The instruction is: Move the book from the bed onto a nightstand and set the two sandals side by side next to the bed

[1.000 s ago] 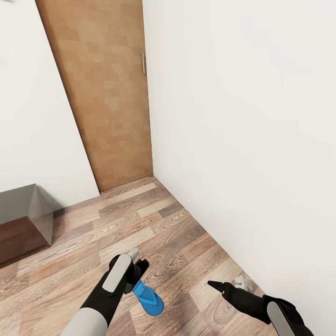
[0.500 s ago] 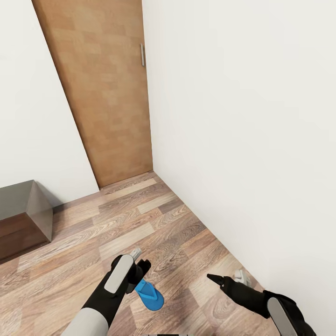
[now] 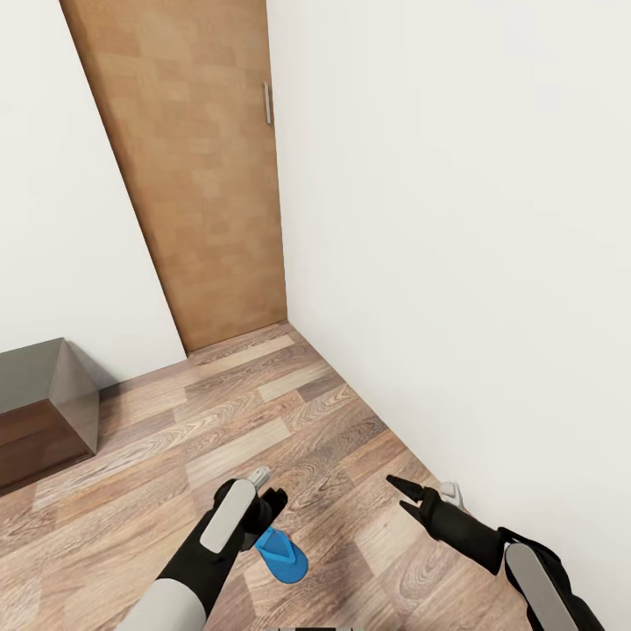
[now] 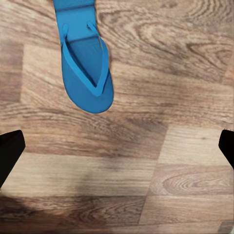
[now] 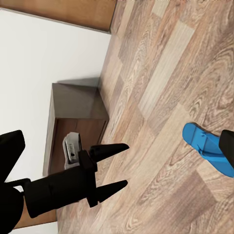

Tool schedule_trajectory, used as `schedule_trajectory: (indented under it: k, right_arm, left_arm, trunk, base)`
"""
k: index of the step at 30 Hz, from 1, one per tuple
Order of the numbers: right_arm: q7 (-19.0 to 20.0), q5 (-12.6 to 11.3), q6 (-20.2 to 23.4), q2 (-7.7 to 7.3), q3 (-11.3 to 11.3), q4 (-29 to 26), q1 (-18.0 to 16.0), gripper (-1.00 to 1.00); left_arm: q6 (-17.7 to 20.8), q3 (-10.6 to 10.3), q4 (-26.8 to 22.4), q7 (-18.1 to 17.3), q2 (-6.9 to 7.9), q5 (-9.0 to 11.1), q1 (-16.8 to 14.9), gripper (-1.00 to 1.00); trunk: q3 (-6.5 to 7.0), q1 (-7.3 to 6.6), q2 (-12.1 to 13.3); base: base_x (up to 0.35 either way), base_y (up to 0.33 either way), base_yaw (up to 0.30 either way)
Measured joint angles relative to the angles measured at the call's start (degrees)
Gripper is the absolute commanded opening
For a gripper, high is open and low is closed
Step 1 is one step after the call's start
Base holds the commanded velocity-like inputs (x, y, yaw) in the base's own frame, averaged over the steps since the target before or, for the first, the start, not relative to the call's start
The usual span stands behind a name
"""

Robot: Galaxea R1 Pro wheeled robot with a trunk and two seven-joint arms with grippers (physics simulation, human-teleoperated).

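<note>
One bright blue sandal (image 3: 281, 555) lies flat on the wood-plank floor, just beyond my left gripper (image 3: 265, 506). The left wrist view shows the sandal (image 4: 85, 73) ahead of the fingers, which stand wide apart, so that gripper (image 4: 117, 148) is open and empty. My right gripper (image 3: 400, 492) hovers open above the floor near the white wall, to the right of the sandal (image 5: 209, 146). A dark brown nightstand (image 3: 39, 407) stands against the left wall. The book, the bed and the other sandal are out of view.
A wooden door (image 3: 193, 175) closes the far corner. The white wall (image 3: 456, 263) runs close along my right side. From the right wrist view, the left gripper (image 5: 117, 168) shows with its fingers apart in front of the nightstand (image 5: 78, 105).
The view shifted slightly a second ago. Since then my right gripper has moved forward and a little up. The left arm and the sandal have hardly moved.
</note>
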Motion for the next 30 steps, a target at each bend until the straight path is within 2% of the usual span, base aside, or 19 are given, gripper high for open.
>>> schedule_trajectory:
  k: [7, 22, 30]
  right_arm:
    - [-0.07, -0.15, -0.32, 0.06, 0.0, -0.02, -0.02, 1.0]
    - [-0.16, -0.06, -0.41, 0.06, 0.03, 0.0, 0.0, 1.0]
    - [-0.52, 0.06, -0.48, 0.1, 0.13, 0.0, 0.01, 1.0]
  left_arm:
    - [0.01, -0.42, 0.04, -0.01, 0.0, 0.0, 0.02, 1.0]
    - [0.03, -0.49, 0.05, -0.01, 0.0, 0.0, -0.01, 1.0]
    - [0.01, -0.49, 0.05, -0.01, 0.0, 0.0, -0.01, 1.0]
  trunk:
    - [0.0, 0.0, 0.0]
    - [-3.32, 0.39, -0.2]
    - [-3.33, 0.39, -0.2]
  base:
    - [0.0, 0.0, 0.0]
    - [0.0, 0.0, 0.0]
    - [0.0, 0.0, 0.0]
